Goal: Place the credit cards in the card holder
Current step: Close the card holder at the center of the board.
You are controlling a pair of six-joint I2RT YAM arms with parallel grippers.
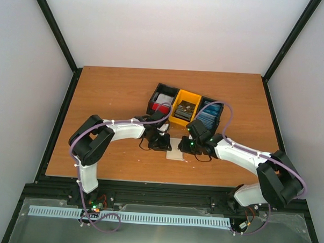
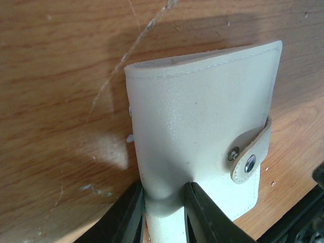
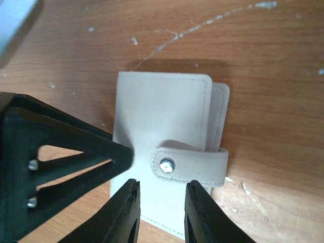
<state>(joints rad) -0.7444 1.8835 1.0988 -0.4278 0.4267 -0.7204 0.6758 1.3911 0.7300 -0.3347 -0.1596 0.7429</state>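
Early: card holder [image 3: 162, 116] unsnapped toward counter's [image 1: 98, 97] near edge, left hand [image 2: 163, 191] pinching it, right hand [image 3: 161, 195] narrowly parted, empty, above; credit cards [image 1: 209, 114] in bin tray [image 1: 176, 121].

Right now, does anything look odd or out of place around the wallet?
Yes. The card holder is folded shut, tab unfastened, so no card can go in yet. The left claw pinches its edge, puckering the material. White scratches mark the table.
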